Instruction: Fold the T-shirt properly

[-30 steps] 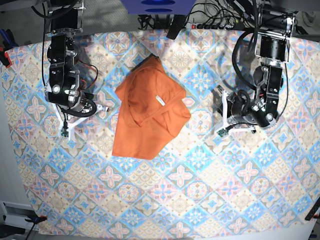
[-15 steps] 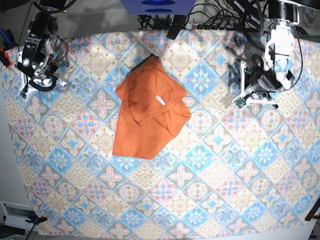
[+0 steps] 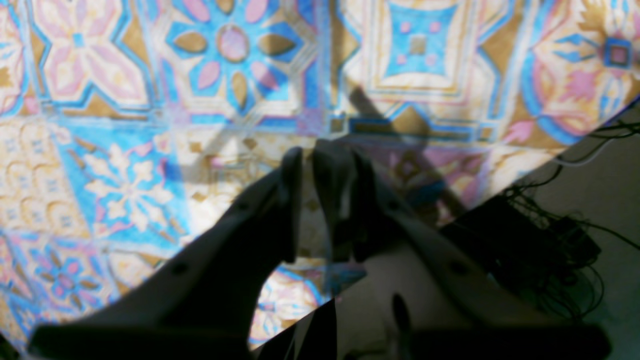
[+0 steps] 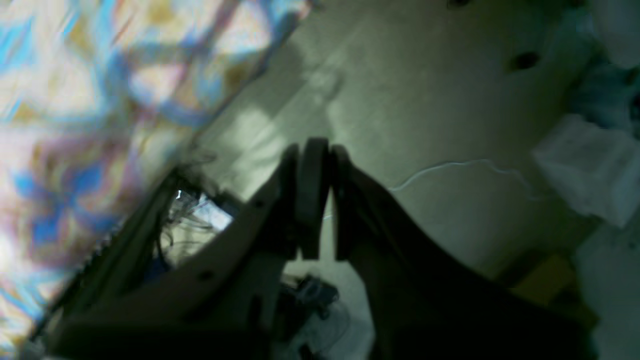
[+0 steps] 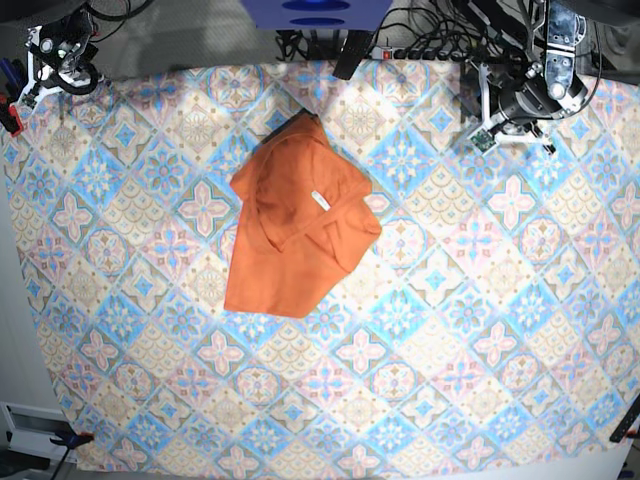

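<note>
The burnt-orange T-shirt [image 5: 297, 225] lies crumpled and partly folded over itself at the middle of the patterned tablecloth [image 5: 450, 330], its small white label [image 5: 320, 199] showing. Both grippers are far from it. My left gripper [image 5: 500, 115] hangs over the table's far right edge. In the left wrist view the left gripper [image 3: 310, 155] has its jaws nearly together over bare tablecloth, holding nothing. My right gripper [image 5: 45, 60] is at the far left corner. In the right wrist view the right gripper [image 4: 312, 147] is shut and empty, out past the table edge above the floor. Neither wrist view shows the shirt.
Black cables and a power strip [image 5: 420, 45] run along the far edge, beside a blue box [image 5: 315, 12]. In the left wrist view the table's edge [image 3: 500, 195] cuts diagonally, with cables [image 3: 550, 235] beyond it. Dull grey-green floor [image 4: 425, 100] takes up most of the right wrist view.
Both arms have drawn back from beside the shirt to the table's far corners. The shirt has not moved. Neither gripper's jaws have changed.
</note>
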Controlling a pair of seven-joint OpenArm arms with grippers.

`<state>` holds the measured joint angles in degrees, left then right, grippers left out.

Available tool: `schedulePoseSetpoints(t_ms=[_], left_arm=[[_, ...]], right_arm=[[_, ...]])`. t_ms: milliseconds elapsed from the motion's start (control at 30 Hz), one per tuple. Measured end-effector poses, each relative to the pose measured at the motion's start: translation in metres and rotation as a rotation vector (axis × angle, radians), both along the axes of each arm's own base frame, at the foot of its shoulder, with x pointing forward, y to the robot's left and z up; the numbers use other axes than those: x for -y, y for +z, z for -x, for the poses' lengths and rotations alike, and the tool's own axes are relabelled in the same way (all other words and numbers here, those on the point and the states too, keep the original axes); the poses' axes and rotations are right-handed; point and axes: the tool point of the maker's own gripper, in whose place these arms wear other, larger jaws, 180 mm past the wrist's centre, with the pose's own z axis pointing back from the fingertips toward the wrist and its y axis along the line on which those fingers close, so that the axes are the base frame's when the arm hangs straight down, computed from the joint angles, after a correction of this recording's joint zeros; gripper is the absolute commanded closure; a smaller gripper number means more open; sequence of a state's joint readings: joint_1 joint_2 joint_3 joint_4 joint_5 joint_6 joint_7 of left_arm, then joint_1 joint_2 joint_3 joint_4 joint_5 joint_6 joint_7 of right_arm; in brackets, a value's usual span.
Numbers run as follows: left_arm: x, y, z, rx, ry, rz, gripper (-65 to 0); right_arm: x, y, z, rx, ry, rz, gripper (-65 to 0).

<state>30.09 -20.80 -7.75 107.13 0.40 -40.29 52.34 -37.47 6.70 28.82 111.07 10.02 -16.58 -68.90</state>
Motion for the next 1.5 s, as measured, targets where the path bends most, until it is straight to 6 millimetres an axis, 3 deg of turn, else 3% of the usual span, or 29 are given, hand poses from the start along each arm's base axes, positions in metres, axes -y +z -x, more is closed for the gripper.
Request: schedulePoseSetpoints(t_ms=[133, 367, 500, 600, 667, 933, 1067, 1267, 1367, 1433, 1500], left_arm=[[0.004, -0.002, 0.020, -0.019, -0.005, 0.018, -5.0], [0.035, 0.018, 0.058, 0.015, -0.061, 0.144, -3.5], [0.030, 0.016, 0.071, -0.016, -0.052, 0.135, -3.5], [0.024, 0.007, 0.080, -0.041, -0.024, 0.132, -3.5], [0.018, -0.002, 0.097, -0.100, -0.015, 0.116, -3.5], [0.007, -0.037, 0.144, -0.256, -0.017, 0.071, -3.5], [0.008, -0.064, 0.182, -0.380, -0.030, 0.076, -3.5], [0.009, -0.117, 0.187, -0.442, 0.105, 0.149, -3.5], [0.003, -0.143, 0.193, -0.522, 0.154, 0.123, -3.5], [0.010, -0.160, 0.192, -0.541, 0.191, 0.152, -3.5], [0.022, -0.173, 0.190, -0.538, 0.242, 0.221, -3.5]], right_arm=[[0.003, 0.000, 0.023, -0.044, -0.016, 0.027, -3.4], [-0.004, -0.003, 0.044, -0.056, -0.013, 0.036, -3.4], [-0.010, -0.008, 0.055, -0.070, -0.029, 0.024, -3.4], [-0.014, -0.009, 0.057, -0.074, -0.026, 0.012, -3.4], [-0.017, -0.011, 0.063, -0.081, -0.037, 0.011, -3.4], [-0.024, -0.031, 0.100, -0.181, -0.081, -0.036, -3.4], [-0.023, -0.057, 0.121, -0.216, -0.055, -0.019, -3.4], [-0.054, -0.112, 0.169, -0.334, -0.023, -0.081, -3.4], [-0.070, -0.146, 0.163, -0.329, 0.022, -0.132, -3.4], [-0.064, -0.163, 0.150, -0.310, 0.066, -0.101, -3.4], [-0.063, -0.177, 0.153, -0.331, 0.084, -0.089, -3.4]])
